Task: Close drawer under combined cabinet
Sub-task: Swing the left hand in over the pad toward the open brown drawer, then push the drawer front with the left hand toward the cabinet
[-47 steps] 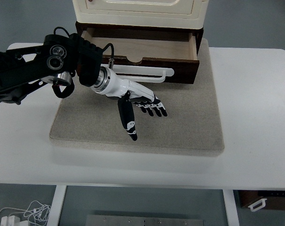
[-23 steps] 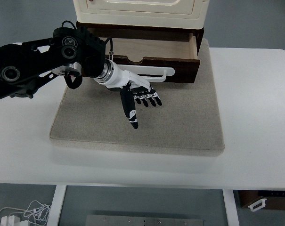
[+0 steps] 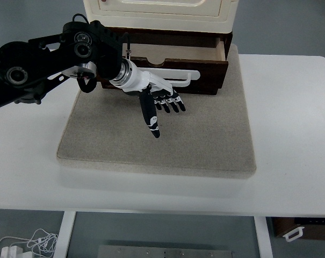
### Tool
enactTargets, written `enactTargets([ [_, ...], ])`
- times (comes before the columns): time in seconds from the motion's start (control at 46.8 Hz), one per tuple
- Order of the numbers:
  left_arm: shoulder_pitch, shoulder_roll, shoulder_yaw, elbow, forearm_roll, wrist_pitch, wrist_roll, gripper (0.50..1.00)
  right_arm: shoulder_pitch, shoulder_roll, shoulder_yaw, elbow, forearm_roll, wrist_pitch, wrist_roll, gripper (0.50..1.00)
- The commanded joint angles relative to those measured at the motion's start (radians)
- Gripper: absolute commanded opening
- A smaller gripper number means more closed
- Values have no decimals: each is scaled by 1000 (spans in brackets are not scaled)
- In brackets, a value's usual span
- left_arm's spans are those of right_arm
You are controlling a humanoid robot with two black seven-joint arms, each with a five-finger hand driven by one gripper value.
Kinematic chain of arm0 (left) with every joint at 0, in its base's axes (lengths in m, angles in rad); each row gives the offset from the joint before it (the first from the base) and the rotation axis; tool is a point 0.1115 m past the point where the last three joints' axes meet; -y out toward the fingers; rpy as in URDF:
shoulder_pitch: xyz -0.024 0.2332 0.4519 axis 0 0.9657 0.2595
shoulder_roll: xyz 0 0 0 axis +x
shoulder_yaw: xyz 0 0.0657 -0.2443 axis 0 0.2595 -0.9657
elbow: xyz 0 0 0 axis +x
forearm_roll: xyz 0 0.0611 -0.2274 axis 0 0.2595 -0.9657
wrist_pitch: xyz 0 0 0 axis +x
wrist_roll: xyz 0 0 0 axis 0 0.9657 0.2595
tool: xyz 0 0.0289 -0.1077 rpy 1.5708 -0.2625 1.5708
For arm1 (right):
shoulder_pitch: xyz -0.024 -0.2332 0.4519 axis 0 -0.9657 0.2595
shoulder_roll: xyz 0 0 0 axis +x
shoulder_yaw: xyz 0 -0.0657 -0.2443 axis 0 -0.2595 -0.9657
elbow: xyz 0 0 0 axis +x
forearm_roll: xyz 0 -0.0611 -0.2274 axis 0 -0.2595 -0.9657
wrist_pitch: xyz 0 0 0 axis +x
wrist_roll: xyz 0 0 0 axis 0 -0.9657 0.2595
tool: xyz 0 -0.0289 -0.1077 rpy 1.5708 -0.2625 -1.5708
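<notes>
Left robot hand (image 3: 161, 103) upper centre, fingers spread, holding nothing, just before white handle (image 3: 175, 81) of part-open drawer (image 3: 173, 60), grey mat (image 3: 205, 134) on worktop (image 3: 291, 134)

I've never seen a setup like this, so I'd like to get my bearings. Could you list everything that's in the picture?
Cabinet: one, cream, at the top edge, on a dark brown base.
Drawer: one, dark brown front with pale wood inside, partly open under the cabinet.
Drawer handle: one, white bar, across the drawer's front.
Mat: one, grey-beige, under the cabinet on the table.
Table: one, white, filling most of the view.
Cables: a white bundle, on the floor at bottom left.
Left arm: one, black, coming in from the left.
Left robot hand: one, white and black, fingers spread, just in front of the drawer.
</notes>
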Motion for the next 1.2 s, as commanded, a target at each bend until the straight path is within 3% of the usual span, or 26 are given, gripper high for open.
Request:
enactTargets([
  [0.0, 0, -2, -1, 20, 0, 0, -2, 999, 0, 0, 0, 0, 0, 0, 0, 952],
  [1.175, -68, 2, -13, 198, 2, 0, -6, 996, 0, 0, 0, 1, 0, 0, 0, 952],
])
